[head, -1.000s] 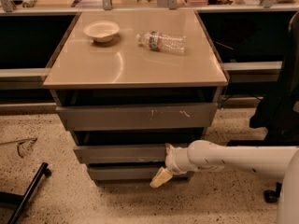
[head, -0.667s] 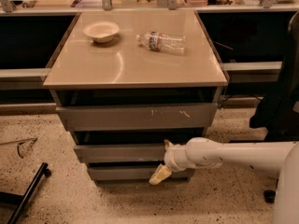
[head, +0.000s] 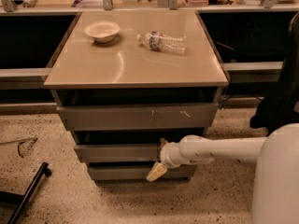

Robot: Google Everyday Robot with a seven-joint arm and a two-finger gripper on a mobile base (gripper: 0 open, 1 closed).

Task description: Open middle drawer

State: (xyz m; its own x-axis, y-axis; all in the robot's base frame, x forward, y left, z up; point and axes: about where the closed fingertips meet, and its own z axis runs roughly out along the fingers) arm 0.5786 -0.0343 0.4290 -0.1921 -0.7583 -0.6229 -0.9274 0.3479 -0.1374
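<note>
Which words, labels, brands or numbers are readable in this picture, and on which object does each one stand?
No text can be read anywhere.
Label on the plastic bottle, lying on the cabinet top: too blurred to read.
Bowl: no writing shows.
Middle drawer: plain front, no writing.
Gripper, at the right part of the middle drawer's front: no marking shows.

A glossy beige cabinet top (head: 121,64) carries a shallow white bowl (head: 102,31) and a toppled clear plastic bottle (head: 162,42), the gripper (head: 160,157) below at the grey middle drawer front (head: 117,152)

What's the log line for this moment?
end effector: at middle drawer front, right end | countertop: bowl, bottle
</note>
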